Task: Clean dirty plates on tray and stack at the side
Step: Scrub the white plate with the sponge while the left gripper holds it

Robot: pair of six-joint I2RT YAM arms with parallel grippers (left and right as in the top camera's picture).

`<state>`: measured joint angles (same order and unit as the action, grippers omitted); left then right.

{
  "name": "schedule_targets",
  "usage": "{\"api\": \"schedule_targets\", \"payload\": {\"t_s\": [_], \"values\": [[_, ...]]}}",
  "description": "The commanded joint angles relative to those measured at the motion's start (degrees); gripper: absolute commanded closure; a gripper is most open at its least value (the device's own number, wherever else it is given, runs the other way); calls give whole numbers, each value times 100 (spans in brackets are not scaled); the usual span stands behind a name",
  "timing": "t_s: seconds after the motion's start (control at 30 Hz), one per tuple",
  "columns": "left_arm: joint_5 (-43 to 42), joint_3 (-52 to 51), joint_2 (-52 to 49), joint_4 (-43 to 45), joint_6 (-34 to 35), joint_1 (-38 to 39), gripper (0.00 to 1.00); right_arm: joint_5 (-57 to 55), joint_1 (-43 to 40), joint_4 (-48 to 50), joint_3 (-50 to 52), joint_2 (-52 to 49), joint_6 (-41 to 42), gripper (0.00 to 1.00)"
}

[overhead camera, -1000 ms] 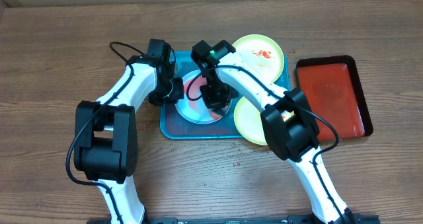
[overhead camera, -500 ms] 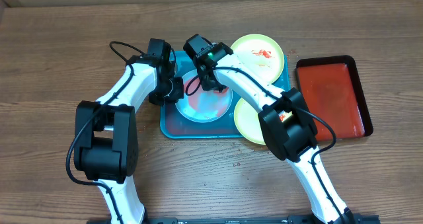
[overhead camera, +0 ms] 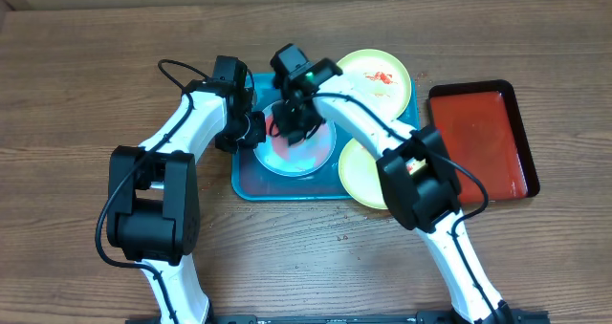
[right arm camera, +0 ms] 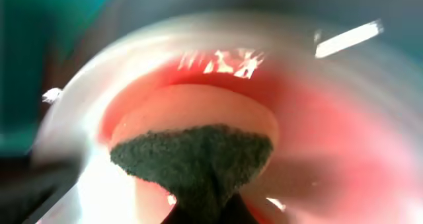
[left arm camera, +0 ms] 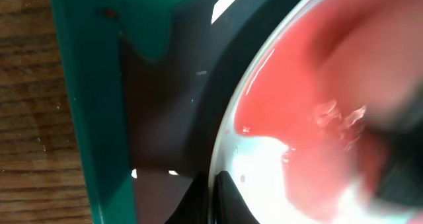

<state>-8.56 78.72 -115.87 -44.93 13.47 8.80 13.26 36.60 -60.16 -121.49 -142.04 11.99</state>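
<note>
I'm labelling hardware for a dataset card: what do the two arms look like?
The left arm and right arm have white tubular links between chunky black joint housings, with black wrists. Thin black cables loop beside both. The right arm shows a green light near its wrist and a small orange-red mark lower down.

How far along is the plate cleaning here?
Nothing looks finished: no plate is stacked at the side. In hand: the left gripper pinches the rim of the light blue plate while the right gripper scrubs its red sauce with a sponge. Left: both yellow-green plates, the far one smeared, then stacking.
</note>
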Motion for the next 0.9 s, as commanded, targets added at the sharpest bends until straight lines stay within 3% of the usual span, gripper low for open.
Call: {"api": "schedule_targets", "payload": {"t_s": [0.0,0.3,0.47,0.6,0.87], "values": [[105,-98,-114,-4,-127,11,96,785,315,-339,131,-317,85,96],[105,-98,-114,-4,-127,11,96,791,297,-1049,129,-317,498,96],[105,-98,-114,-4,-127,11,96,-721,280,-1456,103,-317,1106,96],[105,-98,-114,-2,-127,11,96,-2035,188,-1735,72,-317,2065,96],[105,-101,-114,-4,380,11,96,-2461,-61,-1462,72,-317,2903,96]]}}
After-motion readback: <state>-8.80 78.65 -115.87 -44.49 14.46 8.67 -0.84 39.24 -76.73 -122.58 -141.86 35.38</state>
